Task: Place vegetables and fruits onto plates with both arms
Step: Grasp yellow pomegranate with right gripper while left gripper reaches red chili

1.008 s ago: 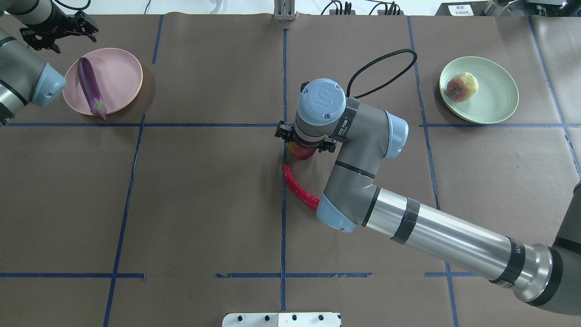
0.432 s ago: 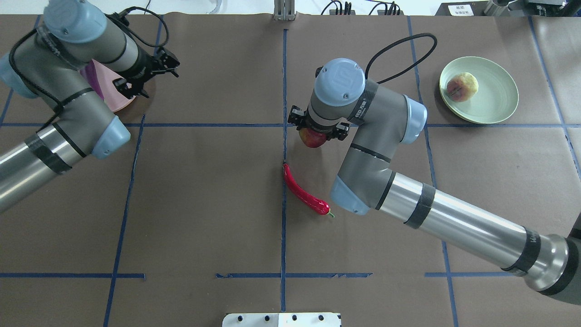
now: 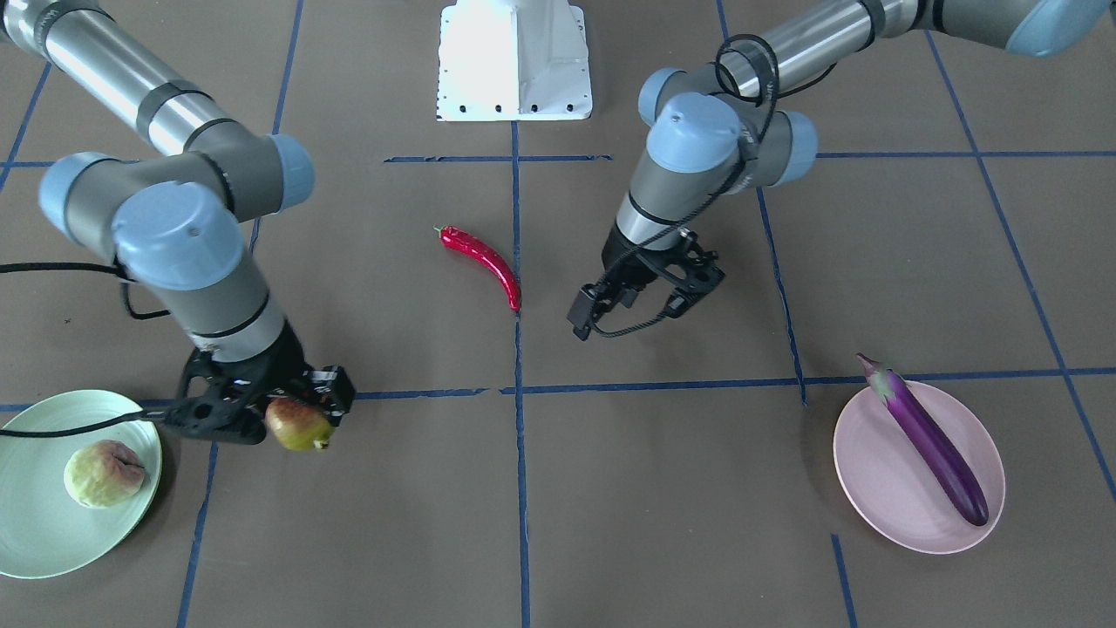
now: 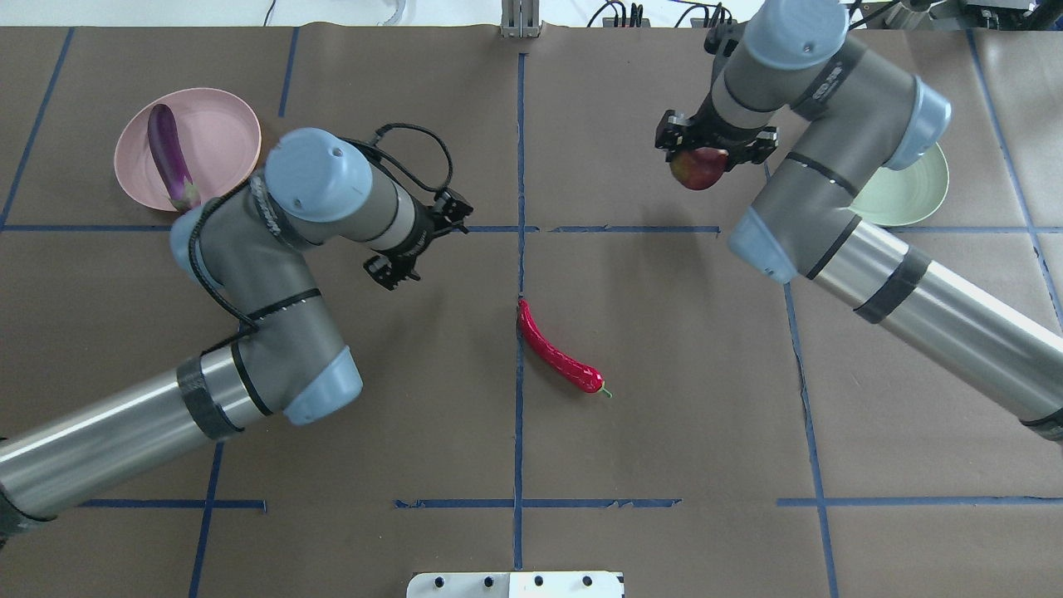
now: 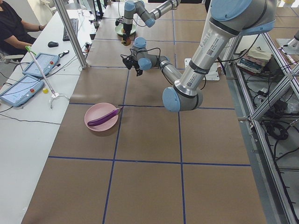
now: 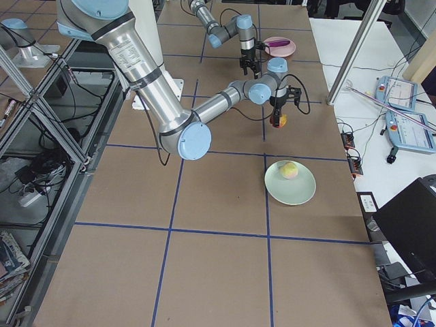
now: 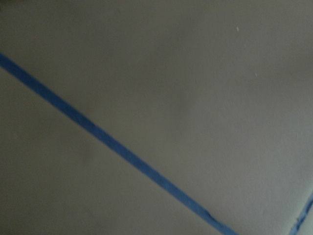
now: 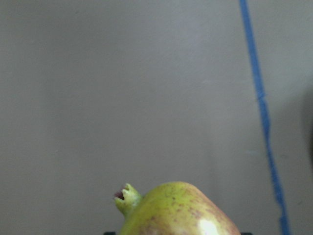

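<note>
My right gripper [image 4: 716, 154] is shut on the red-and-yellow speckled fruit [image 4: 698, 169] and holds it above the table just left of the mint green plate [image 4: 909, 203]. The fruit's nub shows in the right wrist view [image 8: 176, 210]. The pale peach [image 3: 103, 474] lies on that plate [image 3: 35, 523]; my right arm hides it in the overhead view. My left gripper [image 4: 423, 246] is open and empty, up and left of the red chili pepper [image 4: 555, 349], which lies on the table. The purple eggplant [image 4: 170, 156] lies on the pink plate [image 4: 224, 141].
Brown paper with blue tape lines covers the table. The white base [image 3: 514, 61] stands at the robot's edge in the middle. The left wrist view shows only paper and tape. An operator and tablets are beside the table's far edge in the exterior left view.
My right arm has lifted the speckled fruit from beside the chili and carried it toward the green plate. My left arm has swung from the pink plate toward the table's middle.
</note>
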Available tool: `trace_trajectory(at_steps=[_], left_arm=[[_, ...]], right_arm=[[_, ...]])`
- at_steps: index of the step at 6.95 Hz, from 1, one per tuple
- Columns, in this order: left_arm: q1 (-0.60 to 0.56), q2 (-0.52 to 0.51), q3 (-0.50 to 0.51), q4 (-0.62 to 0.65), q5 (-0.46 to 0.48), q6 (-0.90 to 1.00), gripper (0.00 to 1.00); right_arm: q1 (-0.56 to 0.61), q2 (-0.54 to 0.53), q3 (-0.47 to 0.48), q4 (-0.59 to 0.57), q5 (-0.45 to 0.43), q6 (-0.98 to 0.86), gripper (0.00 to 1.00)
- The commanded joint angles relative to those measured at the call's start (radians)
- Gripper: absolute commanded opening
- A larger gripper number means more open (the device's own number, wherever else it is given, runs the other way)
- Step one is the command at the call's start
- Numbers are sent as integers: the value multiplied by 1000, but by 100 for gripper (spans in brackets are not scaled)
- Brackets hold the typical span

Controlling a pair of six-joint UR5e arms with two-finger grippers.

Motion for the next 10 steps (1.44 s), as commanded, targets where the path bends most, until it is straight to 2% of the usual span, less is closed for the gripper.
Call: trace_trajectory(at_steps=[1, 2, 3, 4, 5, 7, 8, 9, 10], left_arm=[[118, -109, 18, 139, 68, -75, 100], [132, -154, 41, 221, 71, -79, 100], [148, -177, 75, 220, 89, -128, 100], [149, -257, 185, 220, 100, -145, 100], [151, -279, 221, 219, 100, -159, 100], [180, -282, 219, 228, 106, -175, 100], [180, -280, 221, 225, 105, -185, 88], [180, -277, 221, 228, 106, -185, 44], [180, -277, 219, 228, 106, -182, 6]], right_arm=[[186, -48, -107, 2, 35, -326, 0], [223, -66, -174, 7, 35, -431, 0], [249, -68, -205, 5, 35, -465, 0], [266, -88, -219, 5, 34, -491, 0], [289, -96, -228, 4, 34, -531, 0], [285, -103, -262, 7, 37, -535, 2], [277, -105, -270, 5, 37, -536, 35], [268, -117, -273, 28, 36, -535, 99], [265, -140, -271, 80, 37, -535, 100]])
